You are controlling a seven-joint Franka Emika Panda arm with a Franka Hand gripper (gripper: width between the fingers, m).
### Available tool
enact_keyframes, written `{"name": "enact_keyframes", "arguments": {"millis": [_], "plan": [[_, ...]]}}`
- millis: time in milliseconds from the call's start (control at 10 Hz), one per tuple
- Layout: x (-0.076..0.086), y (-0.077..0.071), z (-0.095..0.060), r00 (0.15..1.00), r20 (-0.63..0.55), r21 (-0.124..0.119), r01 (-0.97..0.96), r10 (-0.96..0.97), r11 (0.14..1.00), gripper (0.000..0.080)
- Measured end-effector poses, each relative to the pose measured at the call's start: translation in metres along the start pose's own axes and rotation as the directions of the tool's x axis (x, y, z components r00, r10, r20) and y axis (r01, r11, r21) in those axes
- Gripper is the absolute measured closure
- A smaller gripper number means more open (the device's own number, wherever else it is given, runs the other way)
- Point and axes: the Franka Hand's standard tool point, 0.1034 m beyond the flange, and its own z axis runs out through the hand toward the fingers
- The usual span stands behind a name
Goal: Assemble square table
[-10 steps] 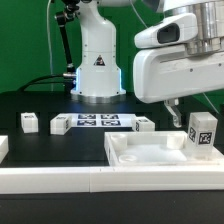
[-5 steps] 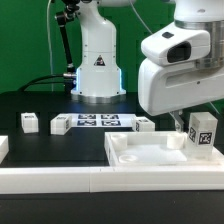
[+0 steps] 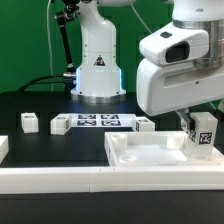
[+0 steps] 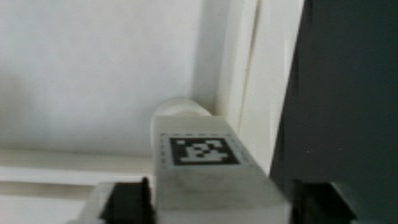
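The square table's white slab (image 3: 140,158) lies rim-up at the front of the black table. A short white leg (image 3: 204,129) with a black-and-white tag stands upright at the slab's corner on the exterior view's right. My gripper (image 3: 191,124) hangs straight over that leg. In the wrist view the tagged leg (image 4: 199,148) fills the gap of the gripper (image 4: 217,202). A dark finger (image 4: 125,202) is at one side of the leg and the other finger at the opposite side. The slab's inner floor (image 4: 89,80) and rim (image 4: 235,60) lie beyond.
Three loose tagged legs (image 3: 30,122) (image 3: 59,125) (image 3: 145,124) lie at the back around the marker board (image 3: 97,121). The arm's white base (image 3: 97,65) stands behind them. A long white border bar (image 3: 60,181) runs along the front edge.
The arm stayed over the corner leg. Its jaws, wide apart before, are closing in on the leg's sides.
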Motion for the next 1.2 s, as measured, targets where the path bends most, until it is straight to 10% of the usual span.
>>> {"name": "enact_keyframes", "arguments": {"millis": [600, 1200], "plan": [[-0.0025, 0.0075, -0.0009, 0.997, -0.033, -0.005, -0.064, 0.063, 0.998, 0.0491], [-0.0064, 0.0051, 0.0011, 0.798, -0.081, 0.045, -0.596, 0.597, 0.802, 0.0505]]}}
